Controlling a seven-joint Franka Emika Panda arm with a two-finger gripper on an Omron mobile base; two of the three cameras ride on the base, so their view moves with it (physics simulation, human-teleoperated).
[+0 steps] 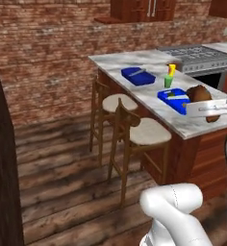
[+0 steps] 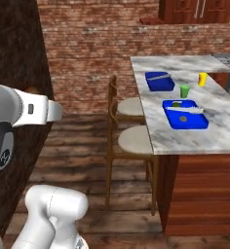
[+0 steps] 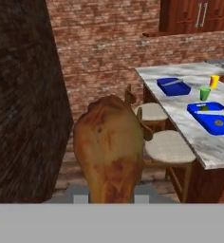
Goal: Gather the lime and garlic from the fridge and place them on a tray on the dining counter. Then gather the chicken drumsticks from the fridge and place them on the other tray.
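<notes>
Short of the bench, gripper clamped on drumstick: light, stiff, greasy; hold nearer thin end.

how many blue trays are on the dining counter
2. The far blue tray sits toward the back of the dining counter. The near blue tray lies closer to the front, just in front of the green cup, with small items in it.

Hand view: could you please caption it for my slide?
Gripper holding a reddish-brown roasted drumstick, two blue trays on the marble counter ahead.
</notes>
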